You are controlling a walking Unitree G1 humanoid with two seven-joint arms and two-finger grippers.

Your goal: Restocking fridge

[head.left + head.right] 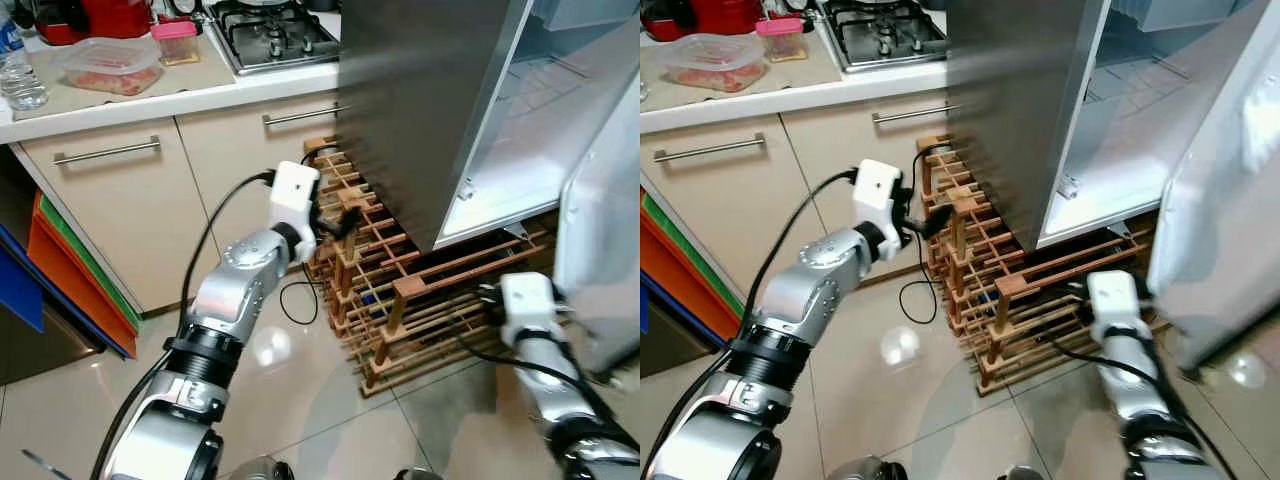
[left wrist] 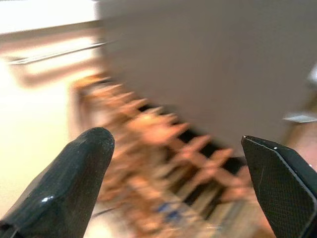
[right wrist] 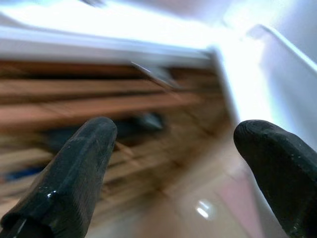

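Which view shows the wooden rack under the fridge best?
Left eye view: the wooden rack is sharp and nearly whole beneath the fridge. Right eye view matches it. Both wrist views show blurred slats past open fingers.

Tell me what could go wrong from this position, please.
1. The left claw hangs close to the wooden wine rack; a further swing could hit its slats.
2. The right claw is low beside the open fridge door, so it might bump the door.

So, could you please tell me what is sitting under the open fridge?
A wooden slatted rack stands on the floor beneath the fridge, jutting out in front. Its rear is hidden under the fridge body, and any contents are too dark to identify.
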